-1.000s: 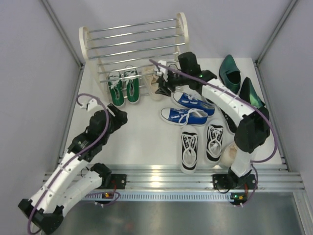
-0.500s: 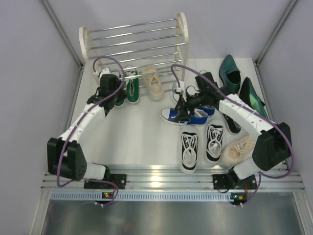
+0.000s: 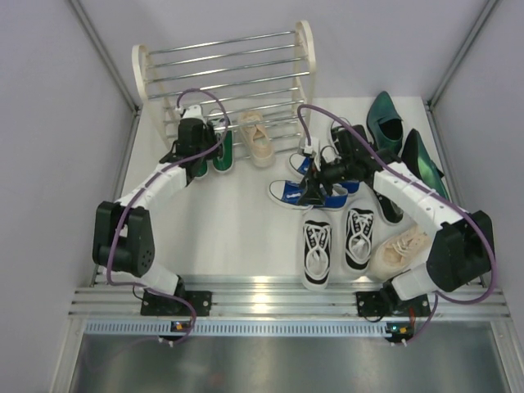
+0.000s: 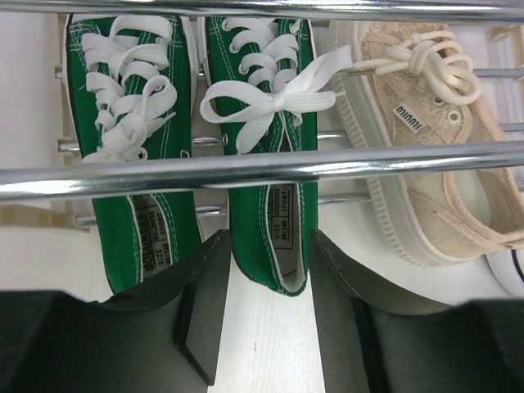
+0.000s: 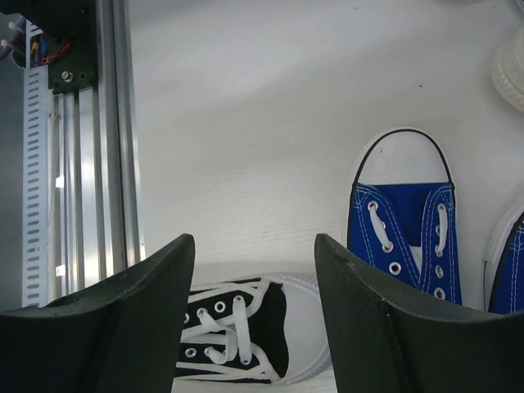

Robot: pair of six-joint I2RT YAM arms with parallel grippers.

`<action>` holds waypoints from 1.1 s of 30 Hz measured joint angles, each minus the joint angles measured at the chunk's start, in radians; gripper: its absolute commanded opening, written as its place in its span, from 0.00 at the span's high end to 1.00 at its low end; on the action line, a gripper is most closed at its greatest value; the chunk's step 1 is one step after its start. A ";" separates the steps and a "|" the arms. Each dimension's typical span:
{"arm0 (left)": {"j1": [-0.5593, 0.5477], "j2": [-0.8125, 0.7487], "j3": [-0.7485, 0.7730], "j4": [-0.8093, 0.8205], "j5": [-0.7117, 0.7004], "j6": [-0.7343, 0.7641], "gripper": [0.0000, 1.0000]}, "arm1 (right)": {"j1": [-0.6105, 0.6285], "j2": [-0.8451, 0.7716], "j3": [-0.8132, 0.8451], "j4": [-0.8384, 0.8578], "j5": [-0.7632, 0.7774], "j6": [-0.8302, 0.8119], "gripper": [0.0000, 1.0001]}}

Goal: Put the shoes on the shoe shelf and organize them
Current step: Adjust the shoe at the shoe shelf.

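Left claw point(image 4: 270, 246), spread, flanks one green sneaker point(image 4: 260, 164) at its heel.

Bright, even light with soft shadows; chrome rods point(image 4: 246, 168) glare, and close fingers point(image 4: 205, 311) blur dark.

There are green sneakers point(image 4: 255, 214) with white laces point(image 4: 264, 105), a beige shoe point(image 4: 426, 184) and blue sneakers point(image 5: 401, 209)

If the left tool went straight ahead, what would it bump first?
Most likely the heel of the green sneaker next to the beige sneaker. It sits just ahead, between the left tool's open fingers. Exact depth is unclear.
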 measured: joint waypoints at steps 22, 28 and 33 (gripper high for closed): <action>0.000 0.163 -0.006 0.109 -0.002 0.087 0.56 | -0.018 -0.010 -0.004 0.002 -0.005 0.008 0.39; 0.000 0.164 -0.006 0.109 -0.021 0.098 0.58 | -0.018 -0.021 -0.021 0.002 -0.009 0.018 0.39; -0.001 0.173 -0.006 0.116 -0.034 0.102 0.66 | -0.018 -0.021 -0.021 0.002 -0.010 0.024 0.39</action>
